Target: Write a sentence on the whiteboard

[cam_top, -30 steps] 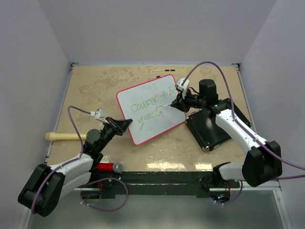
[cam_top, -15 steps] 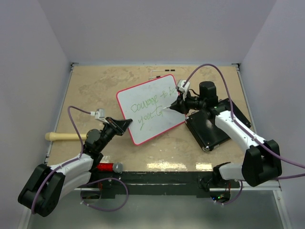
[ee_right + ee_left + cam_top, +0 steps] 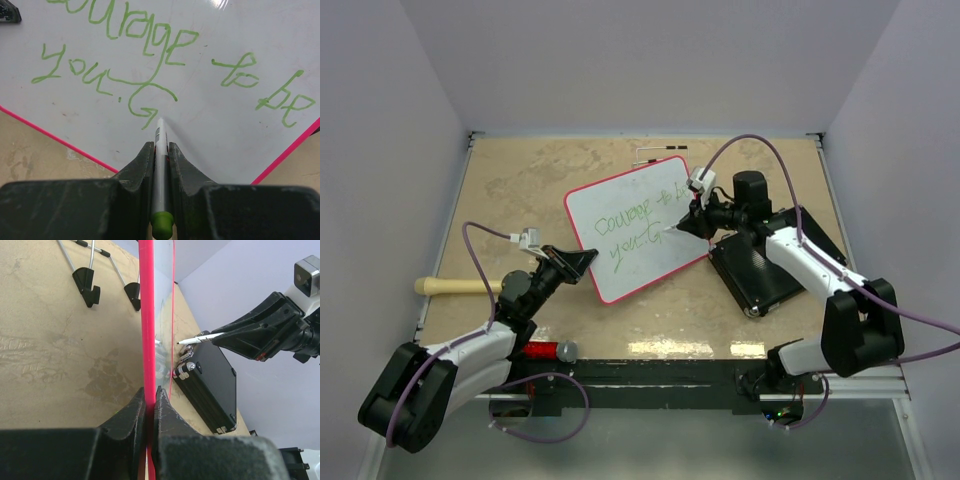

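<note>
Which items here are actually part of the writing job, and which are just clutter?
In use: whiteboard, clamped by left tool; green marker in right tool.
Lying about: black pad, wooden stick, red cylinder by the arm bases.

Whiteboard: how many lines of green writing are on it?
2. The upper line crosses the whiteboard; the lower line sits beneath it, ending by the marker tip. No more show from above.

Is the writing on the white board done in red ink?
No, the letters on the whiteboard are green, matching the green end of the pen.
</note>
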Robot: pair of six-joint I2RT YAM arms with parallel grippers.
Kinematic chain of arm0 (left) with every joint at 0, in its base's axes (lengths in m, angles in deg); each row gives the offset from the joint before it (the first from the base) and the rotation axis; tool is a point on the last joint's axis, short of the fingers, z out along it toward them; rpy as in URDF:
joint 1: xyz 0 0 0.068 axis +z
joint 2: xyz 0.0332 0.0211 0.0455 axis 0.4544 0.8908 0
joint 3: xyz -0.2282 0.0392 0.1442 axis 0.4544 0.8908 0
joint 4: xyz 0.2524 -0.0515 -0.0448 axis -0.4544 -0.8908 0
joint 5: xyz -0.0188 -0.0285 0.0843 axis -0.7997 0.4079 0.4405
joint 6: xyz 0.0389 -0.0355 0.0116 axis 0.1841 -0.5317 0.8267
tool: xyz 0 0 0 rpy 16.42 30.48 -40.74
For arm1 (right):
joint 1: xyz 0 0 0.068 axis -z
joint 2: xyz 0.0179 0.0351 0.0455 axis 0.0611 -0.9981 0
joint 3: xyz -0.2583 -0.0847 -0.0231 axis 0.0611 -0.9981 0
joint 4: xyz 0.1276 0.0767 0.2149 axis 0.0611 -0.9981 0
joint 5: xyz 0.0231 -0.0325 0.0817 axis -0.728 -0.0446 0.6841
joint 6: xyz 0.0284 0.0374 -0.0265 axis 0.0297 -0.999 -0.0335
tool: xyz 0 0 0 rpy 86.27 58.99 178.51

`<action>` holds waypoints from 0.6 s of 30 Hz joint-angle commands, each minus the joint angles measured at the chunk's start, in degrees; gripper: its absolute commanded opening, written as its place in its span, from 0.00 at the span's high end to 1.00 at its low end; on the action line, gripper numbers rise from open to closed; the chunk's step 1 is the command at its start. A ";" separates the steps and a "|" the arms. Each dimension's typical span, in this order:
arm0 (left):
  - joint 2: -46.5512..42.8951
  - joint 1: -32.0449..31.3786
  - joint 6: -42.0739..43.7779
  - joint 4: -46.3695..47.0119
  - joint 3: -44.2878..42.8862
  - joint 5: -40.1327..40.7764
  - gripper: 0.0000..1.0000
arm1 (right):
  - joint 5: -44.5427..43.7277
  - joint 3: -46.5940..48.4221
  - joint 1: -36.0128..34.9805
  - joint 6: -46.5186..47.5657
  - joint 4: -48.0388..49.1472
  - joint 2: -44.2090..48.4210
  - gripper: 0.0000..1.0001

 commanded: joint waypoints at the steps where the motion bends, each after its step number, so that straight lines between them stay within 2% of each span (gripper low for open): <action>1: 0.64 -0.64 5.26 0.41 2.11 -5.20 1.00 | -1.85 1.28 0.26 -0.19 0.69 -1.37 1.00; 18: 0.46 -0.64 5.61 -0.11 2.10 -5.91 1.00 | -1.67 2.52 0.26 -2.91 3.58 -3.31 1.00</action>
